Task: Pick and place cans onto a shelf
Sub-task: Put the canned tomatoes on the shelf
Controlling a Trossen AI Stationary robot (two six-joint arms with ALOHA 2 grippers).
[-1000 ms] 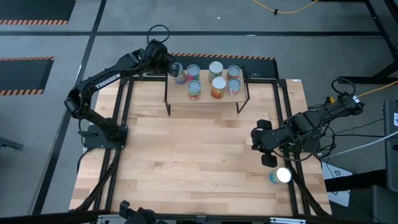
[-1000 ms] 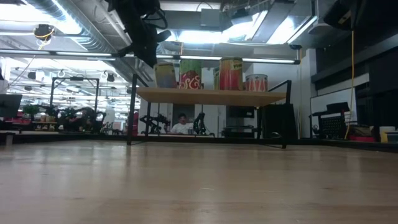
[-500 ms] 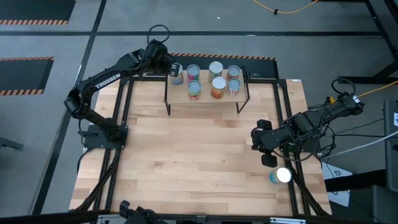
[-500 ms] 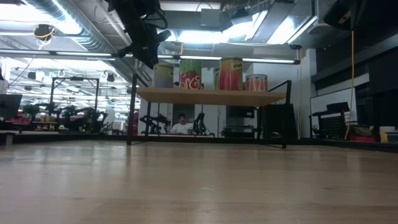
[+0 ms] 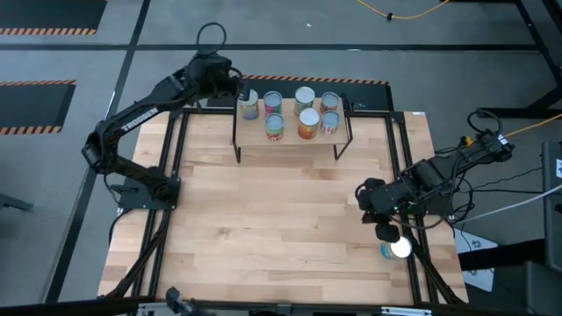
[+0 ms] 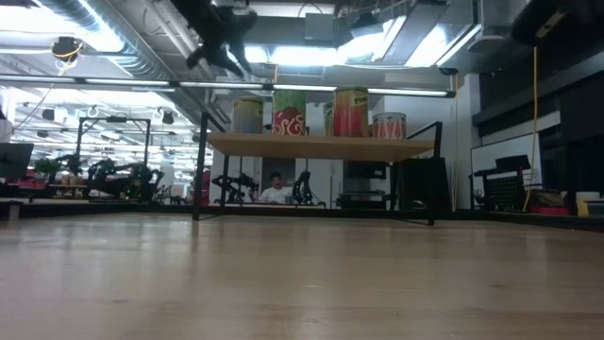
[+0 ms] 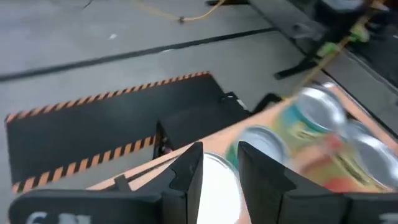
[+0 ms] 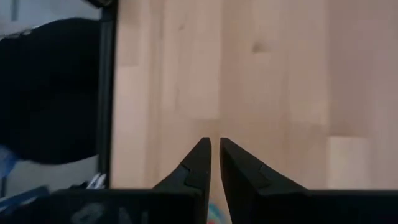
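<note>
Cans [image 5: 299,112] stand on the shelf [image 5: 290,136]; left hand [image 5: 230,85] is still beside them.

1. This is a robotics lab or industrial workshop, not a home.
2. Two dark robot arms are bolted to a black metal frame [image 5: 172,158] around a wooden tabletop [image 5: 263,219].
3. The floor [image 5: 70,105] is grey concrete, marked with orange-and-black hazard striping [image 5: 35,32] and dark mats.
4. Loose cables, one of them yellow [image 5: 413,12], trail across the floor.
5. The low view shows exposed ceiling ducts [image 6: 113,38], strip lighting, further equipment benches and a person [image 6: 276,189] seated far behind.
</note>
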